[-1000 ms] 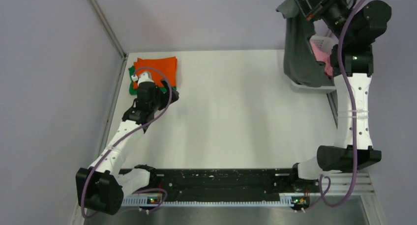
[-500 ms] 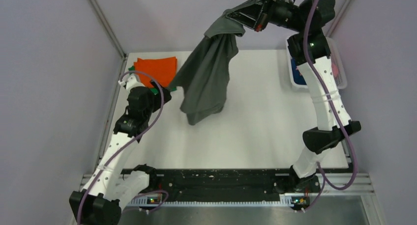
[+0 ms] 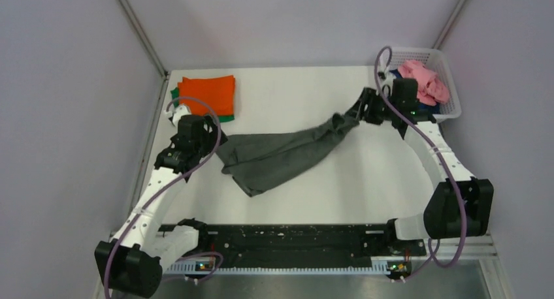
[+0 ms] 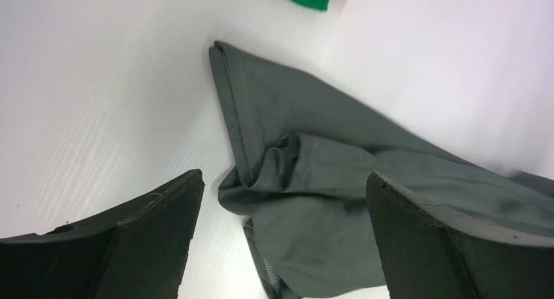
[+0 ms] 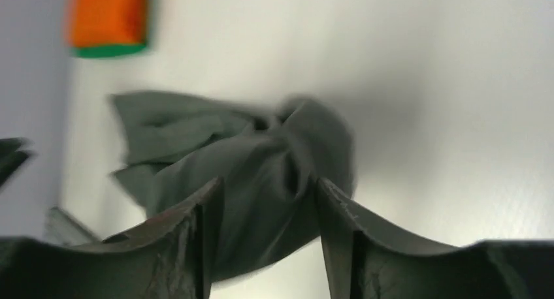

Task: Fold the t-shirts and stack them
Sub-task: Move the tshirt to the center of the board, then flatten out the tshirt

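the grey shirt (image 3: pixel 281 157) lies crumpled on the counter (image 3: pixel 313 201), stretched in a long band from the left middle up toward the far right. the left gripper (image 4: pixel 284 176) hovers over the shirt's left end with its fingers wide open and touches nothing. the right gripper (image 5: pixel 269 181) is at the bunched right end. its fingers stand partly apart with nothing in the gap, and they have let go of the cloth. at the far left an orange shirt (image 3: pixel 208 93) lies folded on a green shirt (image 3: pixel 225 119). a pink shirt (image 3: pixel 424 77) is in the basket (image 3: pixel 418 51) at the far right.
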